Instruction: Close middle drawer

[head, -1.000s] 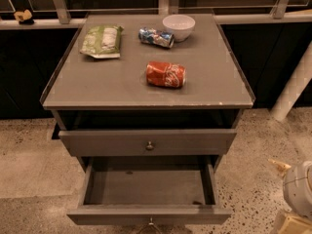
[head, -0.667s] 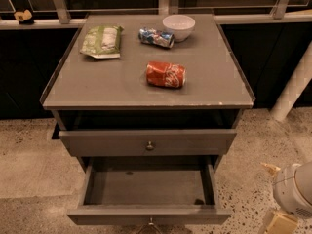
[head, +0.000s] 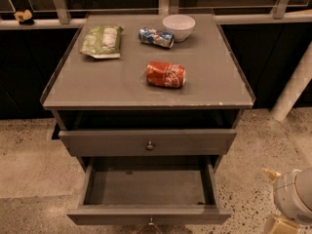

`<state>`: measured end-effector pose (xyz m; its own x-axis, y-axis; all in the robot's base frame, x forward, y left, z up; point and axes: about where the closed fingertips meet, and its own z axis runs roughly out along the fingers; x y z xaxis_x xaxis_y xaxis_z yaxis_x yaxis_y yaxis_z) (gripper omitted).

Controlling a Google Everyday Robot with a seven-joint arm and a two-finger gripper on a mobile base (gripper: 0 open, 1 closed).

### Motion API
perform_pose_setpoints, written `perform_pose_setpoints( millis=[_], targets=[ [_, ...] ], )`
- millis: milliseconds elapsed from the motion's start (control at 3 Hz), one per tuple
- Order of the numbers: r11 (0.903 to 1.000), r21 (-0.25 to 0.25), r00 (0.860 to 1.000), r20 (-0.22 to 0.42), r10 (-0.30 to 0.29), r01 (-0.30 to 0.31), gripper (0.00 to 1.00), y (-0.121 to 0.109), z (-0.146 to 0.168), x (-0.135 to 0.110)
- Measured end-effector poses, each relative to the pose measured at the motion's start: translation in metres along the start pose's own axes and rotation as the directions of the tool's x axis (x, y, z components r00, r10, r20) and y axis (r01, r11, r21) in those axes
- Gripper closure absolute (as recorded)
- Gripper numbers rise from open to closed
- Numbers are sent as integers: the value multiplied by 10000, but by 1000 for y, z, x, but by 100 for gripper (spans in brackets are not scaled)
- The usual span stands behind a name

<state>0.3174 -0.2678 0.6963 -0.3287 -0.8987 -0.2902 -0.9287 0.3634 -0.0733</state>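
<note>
The middle drawer (head: 146,214) is pulled far out at the bottom of the view. Its shallow grey box (head: 146,186) is empty, and its small dark knob (head: 150,224) sits at the bottom edge. Above it, another grey drawer face with a knob (head: 150,145) stands slightly out from the cabinet. My gripper (head: 287,201), a white rounded body with beige parts, is at the lower right. It is to the right of the open drawer and apart from it.
The grey cabinet top (head: 97,84) holds a red can on its side (head: 166,74), a blue can on its side (head: 156,37), a white bowl (head: 178,27) and a green snack bag (head: 102,40). A white pole (head: 295,89) leans at the right. The floor is speckled.
My gripper has shifted a little to the left, further into view at the lower right. The drawers and the things on top have not moved.
</note>
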Motion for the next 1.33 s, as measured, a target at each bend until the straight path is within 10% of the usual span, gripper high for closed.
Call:
perform_pose_setpoints(
  millis=[1333],
  targets=[
    [9717,-2276,9980,-188,605,-632,0,39,153,71]
  ],
)
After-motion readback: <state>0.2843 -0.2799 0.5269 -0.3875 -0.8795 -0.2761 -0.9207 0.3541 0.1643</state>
